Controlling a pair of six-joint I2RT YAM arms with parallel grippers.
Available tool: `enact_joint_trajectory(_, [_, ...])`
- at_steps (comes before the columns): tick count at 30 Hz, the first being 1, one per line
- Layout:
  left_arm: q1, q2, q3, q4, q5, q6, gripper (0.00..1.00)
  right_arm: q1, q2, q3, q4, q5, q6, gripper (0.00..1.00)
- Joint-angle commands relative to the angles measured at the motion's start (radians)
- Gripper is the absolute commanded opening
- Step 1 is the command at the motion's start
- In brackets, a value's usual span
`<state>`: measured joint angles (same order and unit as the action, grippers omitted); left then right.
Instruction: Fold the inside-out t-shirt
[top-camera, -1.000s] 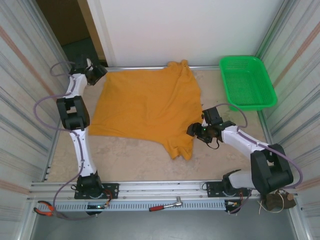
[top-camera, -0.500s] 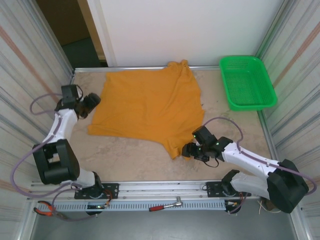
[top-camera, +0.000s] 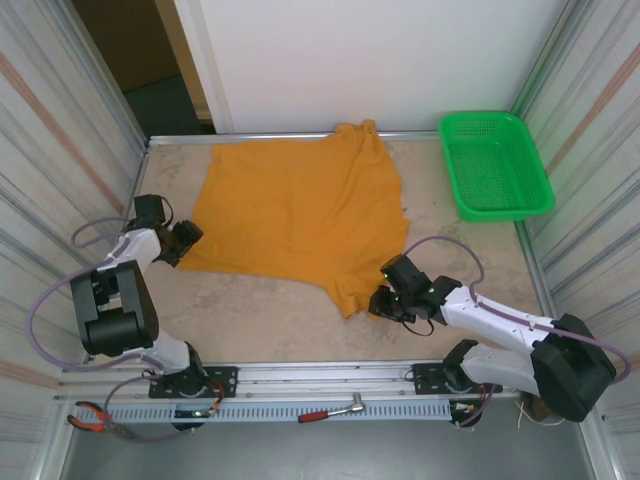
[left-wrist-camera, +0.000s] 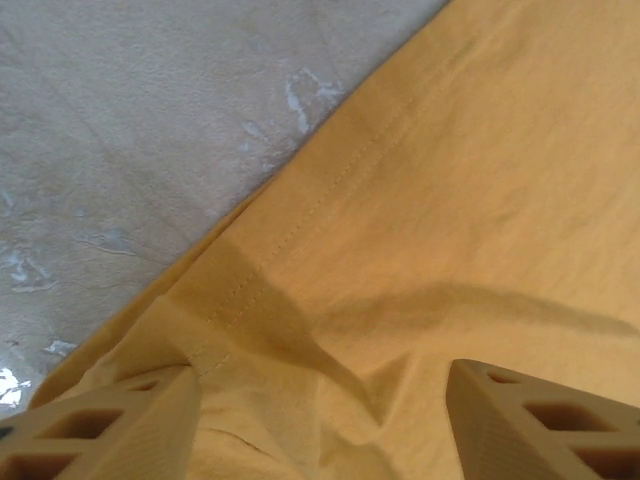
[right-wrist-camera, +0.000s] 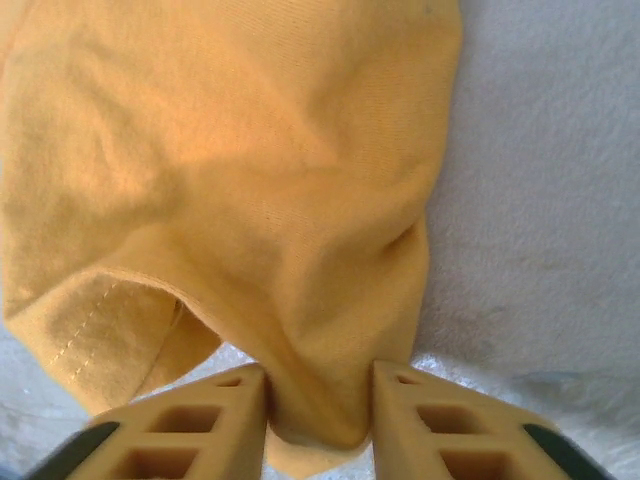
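Nearest, on the rail (top-camera: 330, 380) in front of the arm bases, lie orange-handled pliers (top-camera: 88, 418) and a red-handled ratchet wrench (top-camera: 332, 409). Beyond the rail, a bare band of counter (top-camera: 250, 320) runs the whole width, open between the 2 arms.

The right gripper (top-camera: 379, 300) sits low at the near tip of the inside-out t-shirt (top-camera: 300, 210). Its jaws are drawn in on a bunched fold of the orange cloth, just beside a stitched sleeve opening. The left gripper (top-camera: 188, 240) is at the shirt's near-left corner, its jaws wide apart astride the stitched hem and clamping nothing.

The shirt lies spread over the counter's middle, with bare counter along its left edge and its far edge touching the back rim. A strip of bare counter separates its right edge from the green basket (top-camera: 495, 160) in the far-right corner.
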<state>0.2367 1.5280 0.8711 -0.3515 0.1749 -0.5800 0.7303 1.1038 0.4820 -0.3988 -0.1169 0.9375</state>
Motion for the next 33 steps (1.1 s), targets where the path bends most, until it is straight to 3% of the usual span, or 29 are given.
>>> enact_joint_trajectory(1, [0.009, 0.02, 0.003, 0.029, 0.013, 0.025, 0.41, -0.026, -0.029, -0.002, -0.026, 0.032, -0.002, 0.0])
enact_joint_trajectory(3, [0.009, 0.019, -0.009, 0.038, 0.039, 0.014, 0.05, -0.069, -0.075, -0.004, -0.07, 0.037, -0.019, 0.0])
enact_joint_trajectory(4, [0.009, 0.013, -0.015, 0.037, 0.048, 0.009, 0.0, -0.094, -0.103, -0.005, -0.096, 0.039, -0.028, 0.0])
enact_joint_trajectory(12, [0.0, -0.226, -0.197, 0.007, 0.058, -0.087, 0.0, -0.374, -0.336, -0.012, -0.378, 0.032, -0.1, 0.0])
enact_joint_trajectory(18, [-0.053, -0.469, -0.383, -0.031, 0.019, -0.187, 0.0, -0.456, -0.375, -0.034, -0.417, 0.038, -0.078, 0.0])
enact_joint_trajectory(21, [-0.054, -0.565, -0.43, -0.042, 0.01, -0.215, 0.17, -0.462, -0.375, -0.028, -0.422, 0.038, -0.077, 0.0])
enact_joint_trajectory(23, [-0.054, -0.596, -0.43, -0.06, 0.008, -0.219, 0.43, -0.463, -0.377, -0.021, -0.426, 0.036, -0.081, 0.0])
enact_joint_trajectory(25, [-0.055, -0.602, -0.422, -0.075, 0.017, -0.226, 0.57, -0.463, -0.38, -0.017, -0.428, 0.035, -0.082, 0.0])
enact_joint_trajectory(28, [-0.06, -0.585, -0.42, -0.056, 0.039, -0.235, 0.63, -0.464, -0.384, -0.017, -0.424, 0.033, -0.079, 0.0])
enact_joint_trajectory(33, [-0.1, -0.514, -0.407, -0.02, 0.033, -0.231, 0.64, -0.463, -0.39, -0.021, -0.42, 0.031, -0.077, 0.0])
